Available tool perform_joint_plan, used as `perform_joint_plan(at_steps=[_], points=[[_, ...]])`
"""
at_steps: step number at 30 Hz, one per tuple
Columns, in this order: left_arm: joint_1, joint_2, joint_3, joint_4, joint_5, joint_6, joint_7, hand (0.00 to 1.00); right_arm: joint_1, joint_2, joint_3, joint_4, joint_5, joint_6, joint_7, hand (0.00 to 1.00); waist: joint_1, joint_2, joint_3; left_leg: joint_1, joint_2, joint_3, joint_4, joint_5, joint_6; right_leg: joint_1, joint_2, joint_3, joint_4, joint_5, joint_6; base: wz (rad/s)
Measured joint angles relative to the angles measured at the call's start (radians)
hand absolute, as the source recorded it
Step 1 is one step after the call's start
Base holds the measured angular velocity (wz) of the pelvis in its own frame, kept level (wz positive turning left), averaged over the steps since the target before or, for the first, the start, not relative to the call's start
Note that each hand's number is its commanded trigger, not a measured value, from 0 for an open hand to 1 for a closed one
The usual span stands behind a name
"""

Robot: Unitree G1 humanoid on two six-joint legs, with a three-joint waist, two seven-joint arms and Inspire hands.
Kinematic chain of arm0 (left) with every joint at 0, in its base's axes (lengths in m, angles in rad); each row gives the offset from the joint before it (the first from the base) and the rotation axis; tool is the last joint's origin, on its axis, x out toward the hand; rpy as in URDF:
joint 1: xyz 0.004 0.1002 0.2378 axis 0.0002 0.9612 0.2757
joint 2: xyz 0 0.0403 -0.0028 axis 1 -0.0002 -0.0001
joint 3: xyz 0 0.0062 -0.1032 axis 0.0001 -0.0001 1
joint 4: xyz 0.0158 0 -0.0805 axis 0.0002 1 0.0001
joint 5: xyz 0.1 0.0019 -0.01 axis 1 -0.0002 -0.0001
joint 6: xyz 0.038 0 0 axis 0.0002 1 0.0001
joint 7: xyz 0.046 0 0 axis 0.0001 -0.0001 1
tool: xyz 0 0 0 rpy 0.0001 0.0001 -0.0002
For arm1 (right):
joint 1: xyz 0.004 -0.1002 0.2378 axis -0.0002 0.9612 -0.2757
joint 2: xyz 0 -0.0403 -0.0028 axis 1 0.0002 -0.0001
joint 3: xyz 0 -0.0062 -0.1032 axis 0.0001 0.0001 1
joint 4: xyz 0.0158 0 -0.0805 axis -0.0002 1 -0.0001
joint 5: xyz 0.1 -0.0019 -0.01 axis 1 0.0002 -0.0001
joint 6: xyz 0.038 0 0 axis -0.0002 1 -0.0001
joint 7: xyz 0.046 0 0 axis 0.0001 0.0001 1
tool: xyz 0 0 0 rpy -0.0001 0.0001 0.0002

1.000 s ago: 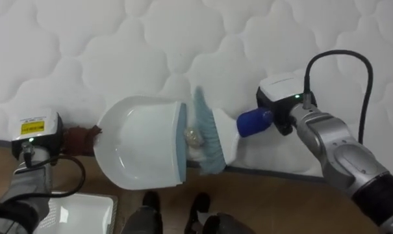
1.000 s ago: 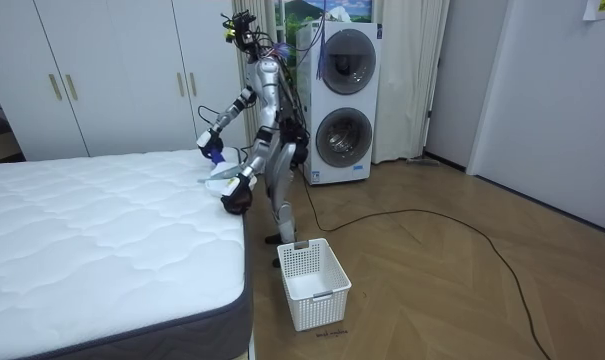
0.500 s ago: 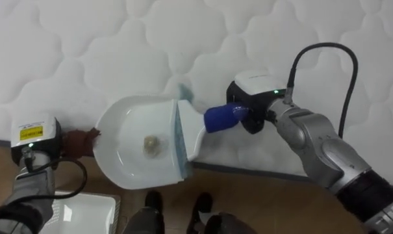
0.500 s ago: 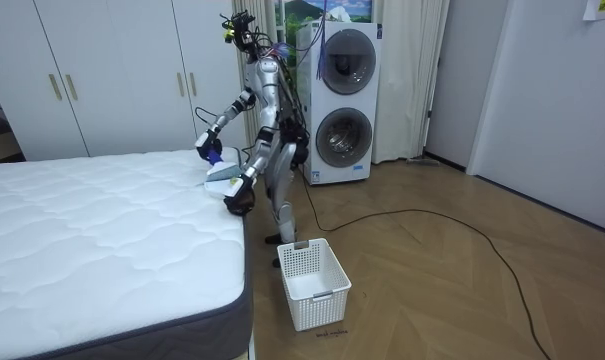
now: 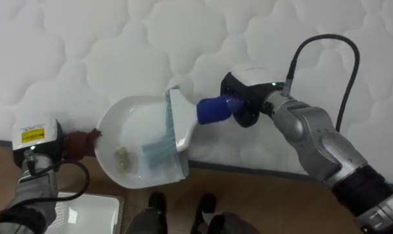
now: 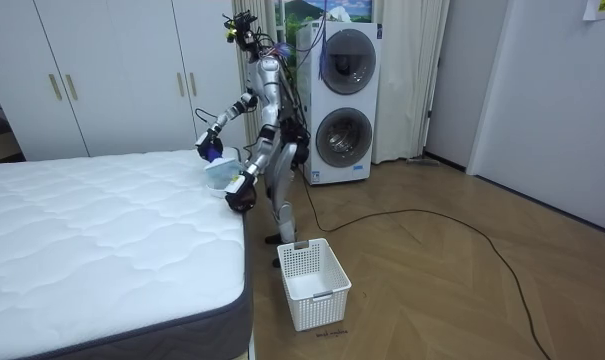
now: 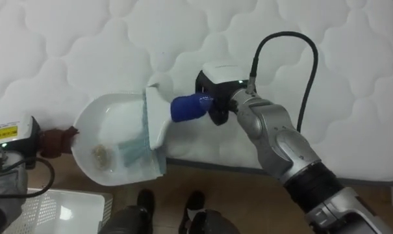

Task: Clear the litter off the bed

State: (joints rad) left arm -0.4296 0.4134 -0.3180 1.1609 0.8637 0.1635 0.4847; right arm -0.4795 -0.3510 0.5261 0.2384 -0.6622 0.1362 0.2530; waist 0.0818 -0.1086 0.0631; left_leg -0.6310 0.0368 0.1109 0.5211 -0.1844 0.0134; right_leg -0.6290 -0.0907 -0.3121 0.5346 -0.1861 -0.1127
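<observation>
A white dustpan point(image 5: 128, 133) rests at the near edge of the white quilted mattress point(image 5: 118, 52). My left hand point(image 5: 79, 143) grips its handle from the left, fingers curled round it. My right hand point(image 5: 247, 107) is shut on the blue handle point(image 5: 212, 109) of a small brush. The brush's white head and teal bristles point(image 5: 162, 144) reach into the pan. A small crumpled scrap point(image 5: 123, 155) lies deep in the pan, left of the bristles. In the room view I stand at the bed's corner with both arms over the mattress edge point(image 6: 227, 185).
A white plastic basket point(image 5: 86, 211) stands on the wooden floor just below my left arm, beside the bed point(image 6: 312, 283). Two stacked washing machines point(image 6: 342, 95) and white wardrobes point(image 6: 112, 70) stand behind me.
The brush has swept left from the mattress edge into the dustpan. The scrap has gone from the pan's lip to deep inside it. The pan has stayed put.
</observation>
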Motion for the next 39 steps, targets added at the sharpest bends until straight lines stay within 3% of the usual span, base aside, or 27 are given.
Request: perform_joint_plan(at_steps=[3,8,13,19,23,24,25,26,29,31,32,34,36,39], points=[[0.0,-0.011,-0.001,0.0,-0.009,-0.005,0.013,1.0,0.0,0.01,0.009,0.002,0.054,-0.052,-0.007,1.0,-0.005,0.0,0.0003,0.0,-0.008,-0.007,0.0,0.004,0.002,0.001,-0.014,-0.014,0.006,-0.009,0.0,0.13],[0.011,-0.011,0.0,0.003,-0.033,-0.042,0.019,1.0,0.017,0.002,0.004,0.031,0.152,-0.097,-0.099,1.0,-0.021,-0.001,0.0014,0.02,-0.014,-0.01,0.0,0.005,0.006,0.023,-0.031,-0.018,0.02,-0.019,0.011,0.12],[0.026,-0.009,0.007,0.001,-0.036,-0.073,0.054,1.0,0.04,-0.016,-0.064,0.124,0.174,-0.149,-0.208,1.0,-0.039,-0.003,0.002,0.036,-0.017,-0.01,0.009,-0.003,0.019,0.04,-0.032,-0.009,0.019,-0.021,0.022,0.0],[0.069,-0.005,0.075,-0.002,-0.057,-0.105,0.097,1.0,0.129,-0.067,-0.228,0.216,0.196,-0.161,-0.311,1.0,-0.066,-0.006,0.002,0.106,-0.015,0.01,-0.012,-0.011,0.029,0.104,-0.028,0.003,-0.001,-0.016,0.032,-0.09],[0.164,-0.006,0.171,-0.102,-0.064,-0.109,0.122,1.0,0.218,-0.104,-0.39,0.204,0.262,-0.159,-0.388,1.0,-0.079,-0.007,-0.0037,0.19,-0.012,0.018,-0.06,-0.013,0.029,0.187,-0.011,0.012,-0.065,-0.005,0.044,-0.11],[0.215,-0.008,0.19,-0.154,-0.064,-0.109,0.129,1.0,0.267,-0.104,-0.431,0.178,0.275,-0.158,-0.402,0.68,-0.08,-0.007,-0.0124,0.22,-0.01,0.018,-0.076,-0.014,0.027,0.221,-0.003,0.012,-0.09,-0.001,0.048,-0.06],[0.241,-0.008,0.197,-0.181,-0.064,-0.11,0.132,1.0,0.288,-0.105,-0.445,0.168,0.28,-0.157,-0.408,0.26,-0.08,-0.006,-0.0169,0.236,-0.008,0.018,-0.083,-0.017,0.025,0.241,0.002,0.012,-0.106,0.001,0.05,-0.05],[0.285,-0.008,0.208,-0.222,-0.062,-0.108,0.134,1.0,0.323,-0.106,-0.468,0.16,0.296,-0.155,-0.41,0.0,-0.078,-0.005,-0.0303,0.267,-0.004,0.017,-0.096,-0.019,0.023,0.279,0.011,0.009,-0.128,0.007,0.052,-0.04],[0.368,-0.014,0.247,-0.309,-0.044,-0.108,0.135,1.0,0.37,-0.105,-0.514,0.112,0.312,-0.145,-0.421,0.0,-0.071,0.002,-0.0366,0.349,-0.007,0.02,-0.126,-0.021,0.022,0.358,0.014,0.014,-0.157,0.006,0.059,-0.05],[0.415,-0.019,0.267,-0.365,-0.046,-0.108,0.135,1.0,0.391,-0.102,-0.518,0.069,0.34,-0.144,-0.453,0.0,-0.061,0.014,-0.0406,0.392,-0.008,0.019,-0.137,-0.026,0.021,0.397,0.02,0.041,-0.162,0.004,0.064,-0.01],[0.449,-0.026,0.278,-0.406,-0.047,-0.11,0.135,1.0,0.406,-0.1,-0.519,0.046,0.36,-0.146,-0.473,0.0,-0.062,0.028,-0.0478,0.419,-0.008,0.013,-0.146,-0.034,0.02,0.425,0.027,0.063,-0.168,0.0,0.07,0.26],[0.479,-0.046,0.284,-0.438,-0.049,-0.123,0.133,1.0,0.429,-0.099,-0.529,0.019,0.41,-0.146,-0.489,0.0,-0.065,0.056,-0.0551,0.451,-0.016,-0.023,-0.158,-0.038,0.02,0.481,0.028,0.062,-0.185,-0.005,0.079,0.52],[0.513,-0.069,0.284,-0.462,-0.051,-0.133,0.121,1.0,0.466,-0.095,-0.547,0.005,0.48,-0.146,-0.501,0.0,-0.075,0.078,-0.073,0.508,-0.041,-0.084,-0.187,-0.037,0.021,0.561,0.03,0.081,-0.214,-0.02,0.097,0.8],[0.554,-0.076,0.288,-0.539,-0.092,-0.132,0.099,1.0,0.506,-0.093,-0.565,-0.05,0.538,-0.146,-0.528,0.0,-0.073,0.08,-0.0742,0.537,-0.068,-0.147,-0.21,-0.018,0.022,0.614,0.033,0.097,-0.231,-0.04,0.1,0.78]])
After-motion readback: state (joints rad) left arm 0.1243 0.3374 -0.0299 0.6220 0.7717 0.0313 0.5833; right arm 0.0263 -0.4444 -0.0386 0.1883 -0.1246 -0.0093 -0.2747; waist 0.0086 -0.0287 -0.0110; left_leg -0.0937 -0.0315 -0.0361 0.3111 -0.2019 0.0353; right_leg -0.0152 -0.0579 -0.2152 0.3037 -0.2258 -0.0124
